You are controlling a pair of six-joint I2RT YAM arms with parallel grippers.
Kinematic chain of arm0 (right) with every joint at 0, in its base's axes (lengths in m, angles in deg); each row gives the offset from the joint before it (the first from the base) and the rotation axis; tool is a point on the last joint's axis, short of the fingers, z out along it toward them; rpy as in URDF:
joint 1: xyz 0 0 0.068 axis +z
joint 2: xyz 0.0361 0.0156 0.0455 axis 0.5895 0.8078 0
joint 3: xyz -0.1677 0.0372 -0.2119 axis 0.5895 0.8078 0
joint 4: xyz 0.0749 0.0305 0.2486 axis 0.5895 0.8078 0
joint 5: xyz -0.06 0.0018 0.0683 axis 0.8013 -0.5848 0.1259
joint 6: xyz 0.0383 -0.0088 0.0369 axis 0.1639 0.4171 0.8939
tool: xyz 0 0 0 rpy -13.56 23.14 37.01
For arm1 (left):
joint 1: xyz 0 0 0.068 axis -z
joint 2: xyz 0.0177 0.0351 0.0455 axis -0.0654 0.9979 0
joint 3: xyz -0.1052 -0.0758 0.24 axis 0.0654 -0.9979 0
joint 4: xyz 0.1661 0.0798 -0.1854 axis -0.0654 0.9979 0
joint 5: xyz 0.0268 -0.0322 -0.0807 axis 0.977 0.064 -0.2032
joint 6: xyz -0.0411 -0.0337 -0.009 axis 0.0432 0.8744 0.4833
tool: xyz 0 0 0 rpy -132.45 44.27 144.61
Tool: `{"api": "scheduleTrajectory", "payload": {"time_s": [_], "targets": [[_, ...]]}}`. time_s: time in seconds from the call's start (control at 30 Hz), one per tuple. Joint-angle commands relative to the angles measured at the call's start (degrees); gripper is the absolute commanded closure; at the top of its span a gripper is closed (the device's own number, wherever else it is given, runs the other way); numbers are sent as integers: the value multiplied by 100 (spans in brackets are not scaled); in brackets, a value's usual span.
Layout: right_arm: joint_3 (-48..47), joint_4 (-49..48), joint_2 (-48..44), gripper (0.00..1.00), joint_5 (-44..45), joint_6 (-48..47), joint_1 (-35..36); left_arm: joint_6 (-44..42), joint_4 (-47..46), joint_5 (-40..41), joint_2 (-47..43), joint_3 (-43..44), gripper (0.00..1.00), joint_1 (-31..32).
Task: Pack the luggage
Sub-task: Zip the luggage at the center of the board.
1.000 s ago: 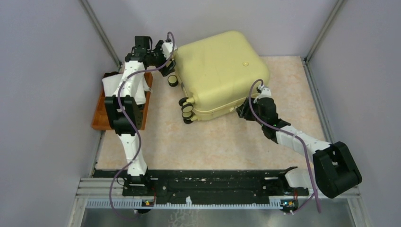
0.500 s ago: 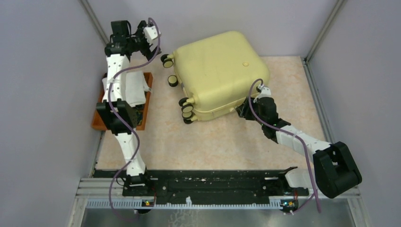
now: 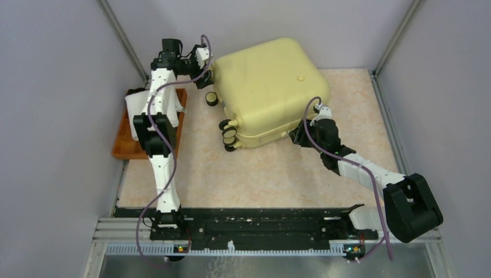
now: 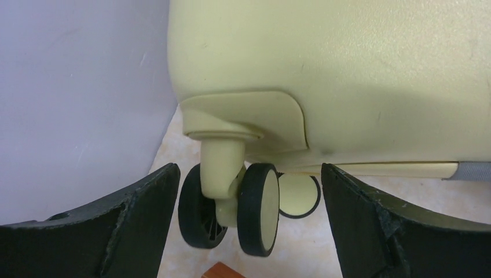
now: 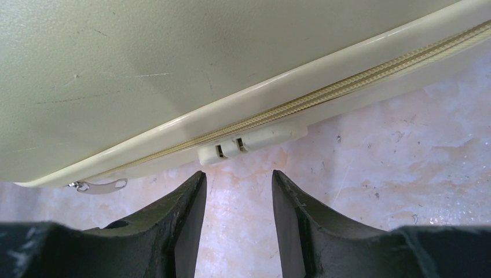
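The luggage (image 3: 272,87) lies closed on the table, a pale yellow hard shell with its wheels (image 3: 228,132) facing left. My left gripper (image 3: 204,76) is at its back-left corner. In the left wrist view that gripper (image 4: 249,174) stands wide open, with a twin caster wheel (image 4: 257,208) between the fingers (image 4: 145,214) and gaps on both sides. My right gripper (image 3: 299,136) is at the near right edge. In the right wrist view it (image 5: 238,176) is open a little below the zipper seam and the cream lock block (image 5: 252,142), holding nothing. A metal zipper pull (image 5: 98,185) hangs to the left.
An orange tray (image 3: 123,145) holding white cloth (image 3: 139,104) sits against the left wall, beside the left arm. A corner of it (image 4: 223,271) shows under the caster. Grey walls close in the back and both sides.
The left arm swung up and away to the back left, then came back to the luggage's back-left wheel. The right arm and the luggage have stayed put.
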Motion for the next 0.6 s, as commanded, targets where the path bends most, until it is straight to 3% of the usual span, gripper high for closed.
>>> {"api": "scheduleTrajectory", "payload": {"time_s": [0.0, 0.2, 0.4, 0.57], "targets": [[53, -212, 2, 55, -8, -38, -34, -100, -549, -84, 137, -169, 5, 64], [-202, -304, 403, 55, 0, -132, -78, -130, -936, -139, 55, -543, 38, 60], [-648, -510, 917, 55, -526, -483, -443, -328, -1053, -237, -737, -1601, 89, 63], [-876, -791, 1191, 54, -850, -934, -717, -580, -275, 34, -1413, -2278, 100, 60]]}}
